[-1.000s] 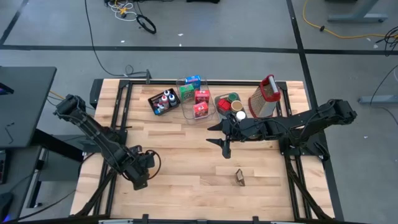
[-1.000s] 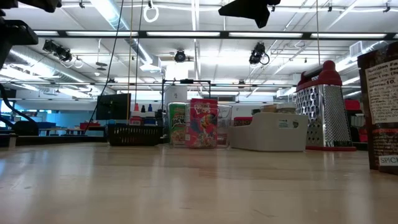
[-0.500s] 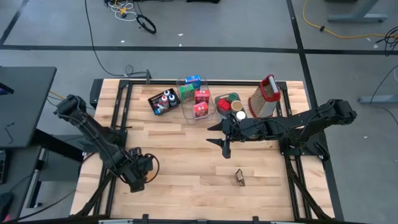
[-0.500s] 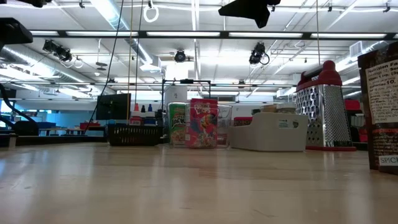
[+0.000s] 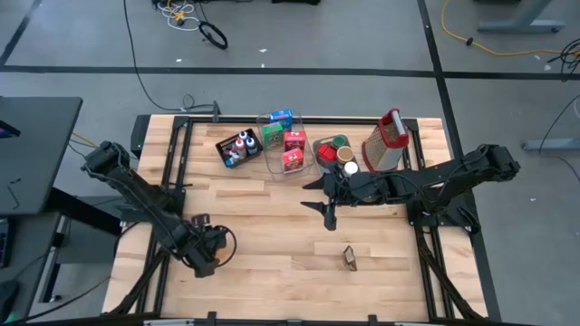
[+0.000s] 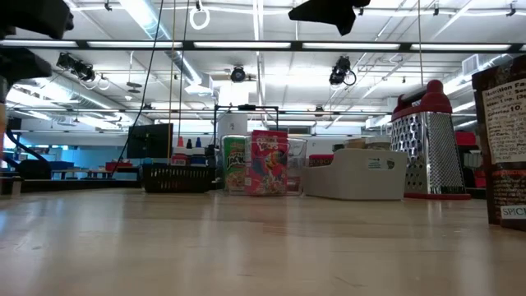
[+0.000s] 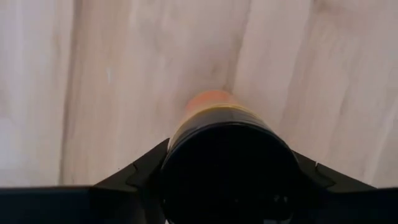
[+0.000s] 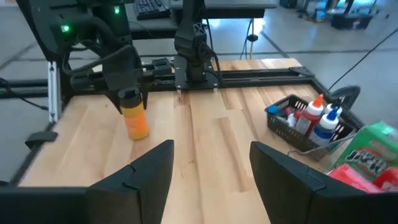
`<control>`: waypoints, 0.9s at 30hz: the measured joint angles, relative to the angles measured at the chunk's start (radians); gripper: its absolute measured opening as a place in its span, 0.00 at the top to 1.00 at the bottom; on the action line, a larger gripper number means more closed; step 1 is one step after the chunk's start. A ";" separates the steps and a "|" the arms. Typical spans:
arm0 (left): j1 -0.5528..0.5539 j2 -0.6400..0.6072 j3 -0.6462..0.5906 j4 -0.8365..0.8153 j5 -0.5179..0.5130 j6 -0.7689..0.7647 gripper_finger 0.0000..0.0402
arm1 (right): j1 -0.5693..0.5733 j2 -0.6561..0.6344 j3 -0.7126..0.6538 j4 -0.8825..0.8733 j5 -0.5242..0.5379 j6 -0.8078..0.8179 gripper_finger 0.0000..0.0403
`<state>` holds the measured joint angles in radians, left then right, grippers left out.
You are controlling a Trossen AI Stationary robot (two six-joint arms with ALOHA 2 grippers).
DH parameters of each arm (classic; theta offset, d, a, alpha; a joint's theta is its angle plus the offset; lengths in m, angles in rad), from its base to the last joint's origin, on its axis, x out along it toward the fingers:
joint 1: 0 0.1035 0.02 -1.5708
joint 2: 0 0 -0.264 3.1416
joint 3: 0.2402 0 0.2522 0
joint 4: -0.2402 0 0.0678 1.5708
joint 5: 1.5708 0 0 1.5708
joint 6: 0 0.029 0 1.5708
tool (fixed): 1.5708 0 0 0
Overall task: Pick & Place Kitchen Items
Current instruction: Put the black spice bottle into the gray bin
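Left wrist view: orange bottle [image 7: 211,109] blurred, mostly hidden behind its dark cap; low view: brown spice packet [image 6: 503,144] cut by the edge; label only partly legible.

- We saw the bottle [image 8: 135,116] standing on the counter [image 5: 272,244] near its left front corner.
- The small trays [image 5: 237,148] sat along the back edge, the grater [image 5: 384,142] at their right.
- A packet [image 5: 350,258] stood alone toward the front.
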<state>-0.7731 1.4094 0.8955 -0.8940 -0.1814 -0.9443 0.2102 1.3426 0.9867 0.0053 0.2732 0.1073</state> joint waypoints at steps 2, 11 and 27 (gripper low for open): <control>0.008 0.000 0.000 -0.004 -0.020 0.005 0.45 | 0.000 0.000 0.000 0.002 0.007 -0.041 0.45; 0.139 0.000 0.000 0.146 -0.165 0.131 0.42 | 0.000 0.000 0.000 0.065 0.032 -0.089 0.45; 0.582 -0.001 0.000 0.710 -0.141 0.808 0.43 | 0.090 -0.115 -0.001 -0.435 0.238 0.115 0.45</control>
<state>-0.1907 1.4082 0.8955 -0.1844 -0.3222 -0.1366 0.3006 1.2275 0.9855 -0.4297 0.5115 0.2228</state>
